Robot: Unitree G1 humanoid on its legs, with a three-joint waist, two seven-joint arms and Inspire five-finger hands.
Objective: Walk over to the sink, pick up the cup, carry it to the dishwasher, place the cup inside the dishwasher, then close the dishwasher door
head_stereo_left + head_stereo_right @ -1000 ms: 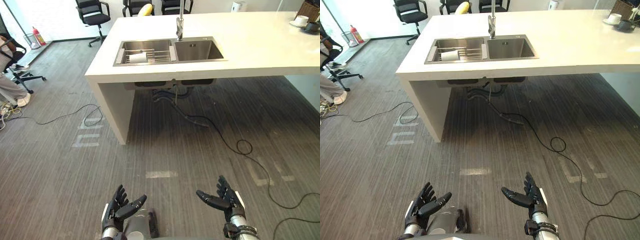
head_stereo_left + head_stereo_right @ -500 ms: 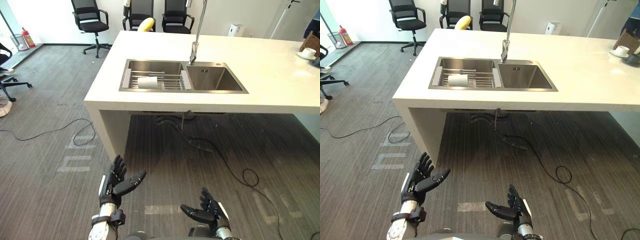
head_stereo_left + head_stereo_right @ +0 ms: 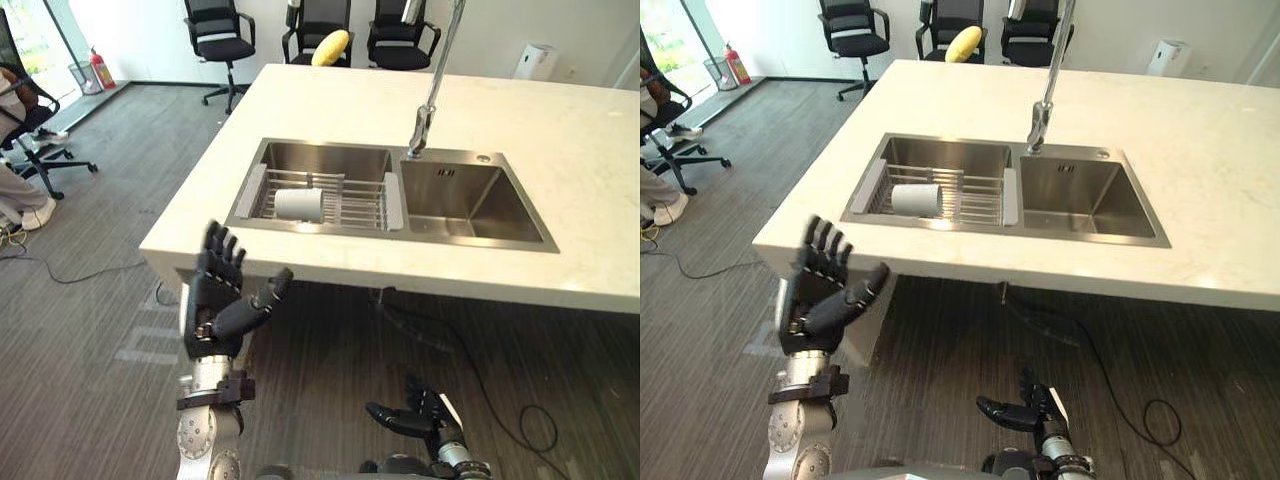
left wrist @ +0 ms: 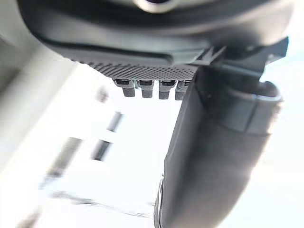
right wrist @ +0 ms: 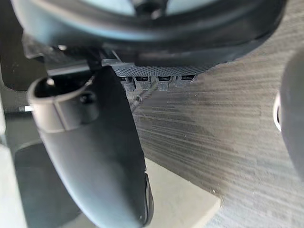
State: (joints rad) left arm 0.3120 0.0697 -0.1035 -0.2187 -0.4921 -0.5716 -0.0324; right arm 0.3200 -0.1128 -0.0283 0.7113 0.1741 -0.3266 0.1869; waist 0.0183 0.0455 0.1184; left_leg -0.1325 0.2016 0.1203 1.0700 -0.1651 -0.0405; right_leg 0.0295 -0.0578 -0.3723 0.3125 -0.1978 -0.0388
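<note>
A white cup lies on its side on the wire rack in the left basin of the steel sink, set into the pale counter. My left hand is raised in front of the counter's near left corner, fingers spread and straight, holding nothing, well short of the cup. Low over the floor my right hand is open too, palm empty, below the sink's right basin.
A tall tap rises between the basins. The counter stretches right. Office chairs and a yellow object stand beyond it. A seated person's legs show at far left. Cables run over the grey floor under the counter.
The camera has come closer to the sink, which now looms larger. My left hand has risen from near the floor to counter-edge height; my right hand stays low.
</note>
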